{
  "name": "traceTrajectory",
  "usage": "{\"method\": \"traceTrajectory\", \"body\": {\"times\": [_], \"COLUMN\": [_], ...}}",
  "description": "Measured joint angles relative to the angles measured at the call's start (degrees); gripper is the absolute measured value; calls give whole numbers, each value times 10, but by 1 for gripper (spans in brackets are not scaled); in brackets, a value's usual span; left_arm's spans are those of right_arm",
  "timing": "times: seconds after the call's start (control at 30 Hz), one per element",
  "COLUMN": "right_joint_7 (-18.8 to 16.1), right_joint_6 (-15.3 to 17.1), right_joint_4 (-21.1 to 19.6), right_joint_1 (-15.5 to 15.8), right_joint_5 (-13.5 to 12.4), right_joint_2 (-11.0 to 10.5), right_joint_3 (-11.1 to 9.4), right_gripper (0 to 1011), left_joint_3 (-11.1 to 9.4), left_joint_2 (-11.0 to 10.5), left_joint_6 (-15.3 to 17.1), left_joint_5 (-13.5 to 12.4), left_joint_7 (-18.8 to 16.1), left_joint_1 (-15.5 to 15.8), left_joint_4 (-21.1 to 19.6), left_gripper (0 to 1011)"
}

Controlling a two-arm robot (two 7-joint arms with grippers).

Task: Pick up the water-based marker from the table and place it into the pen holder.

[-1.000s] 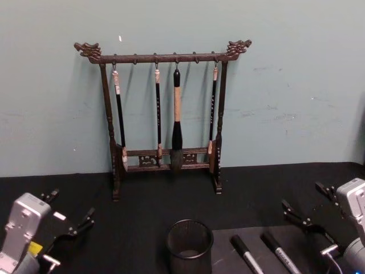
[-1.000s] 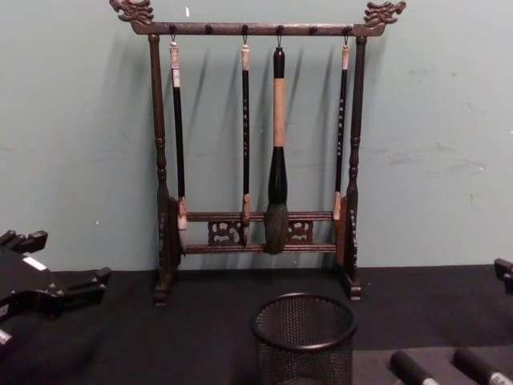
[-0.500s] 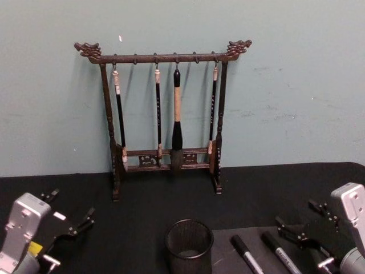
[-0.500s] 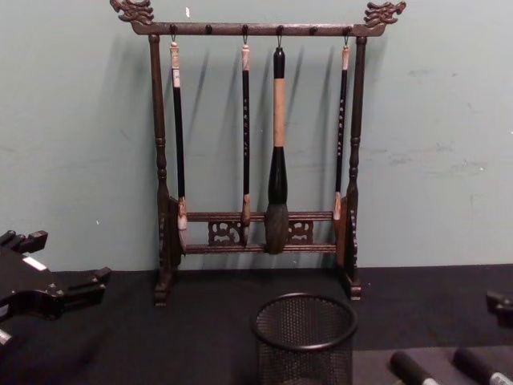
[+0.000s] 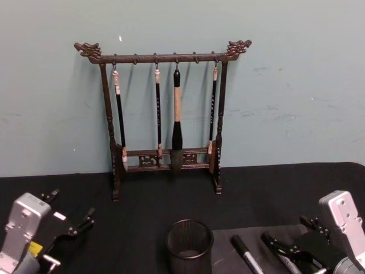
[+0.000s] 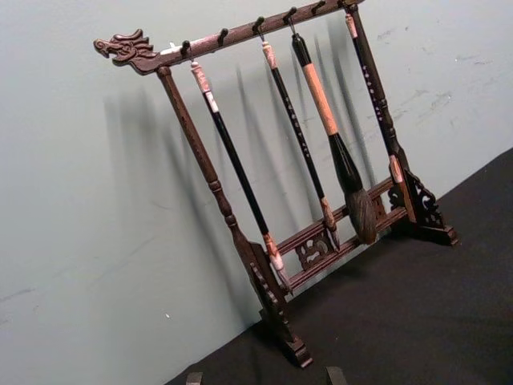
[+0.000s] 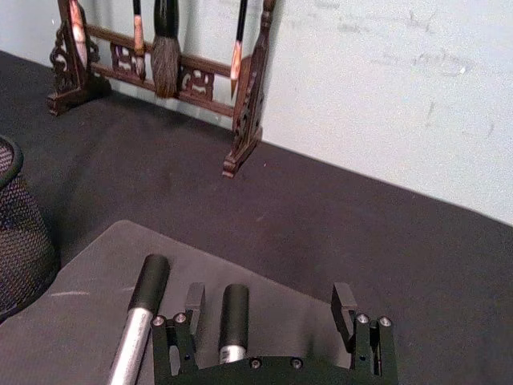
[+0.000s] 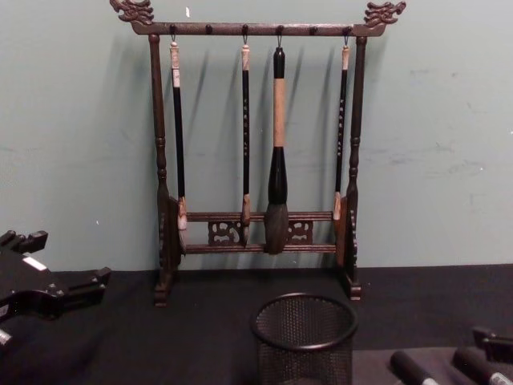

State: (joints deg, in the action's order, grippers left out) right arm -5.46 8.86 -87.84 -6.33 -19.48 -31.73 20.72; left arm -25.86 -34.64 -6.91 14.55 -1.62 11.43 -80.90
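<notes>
Right gripper [image 7: 268, 295]: jaws wide, holding nothing, set astride the water-based marker [image 7: 234, 309]. The marker lies flat between the two fingers with its black cap toward the wall. It sits off-centre, nearer the finger on the pen-holder side, and I see no contact yet. A second marker [image 7: 148, 293] lies just outside that same finger, roughly parallel to the first. Both rest on a grey mat [image 7: 88, 273] laid over the black desk [image 7: 337, 216]. The pen holder [image 5: 189, 244] stands upright just beside the mat's edge on the robot's left of the markers, apparently with nothing in it. The brush rack [image 5: 165, 114] stands well behind against the wall. Left gripper [image 5: 68, 208]: parked low at the left of the desk, jaws apart, idle. Step in hand, as I read it, is the approach to the grasp, with nothing lifted yet. The next move calls for settling fully onto the marker and closing squarely on the barrel. The near finger has to stay in the narrow gap so the neighbouring marker is not nudged or pinched. After that comes a lift and a short carry left to the holder's mouth.
</notes>
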Motion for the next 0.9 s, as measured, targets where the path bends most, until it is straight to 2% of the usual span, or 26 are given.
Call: {"method": "traceTrajectory", "body": {"times": [0.03, 0.4, 0.9], "right_joint_7": [-3, -15, -38], "right_joint_6": [12, 55, 92], "right_joint_4": [0, 3, 19], "right_joint_1": [0, -1, -11], "right_joint_5": [0, -1, 10], "right_joint_2": [4, 21, 41], "right_joint_3": [-1, -9, -16], "right_gripper": [1002, 1002, 1002], "left_joint_3": [0, 0, 0], "left_joint_2": [0, 0, 0], "left_joint_6": [0, 0, 0], "left_joint_5": [0, 0, 0], "left_joint_7": [0, 0, 0], "left_joint_1": [0, 0, 0], "left_joint_4": [0, 0, 0], "left_gripper": [1001, 1001, 1001]}}
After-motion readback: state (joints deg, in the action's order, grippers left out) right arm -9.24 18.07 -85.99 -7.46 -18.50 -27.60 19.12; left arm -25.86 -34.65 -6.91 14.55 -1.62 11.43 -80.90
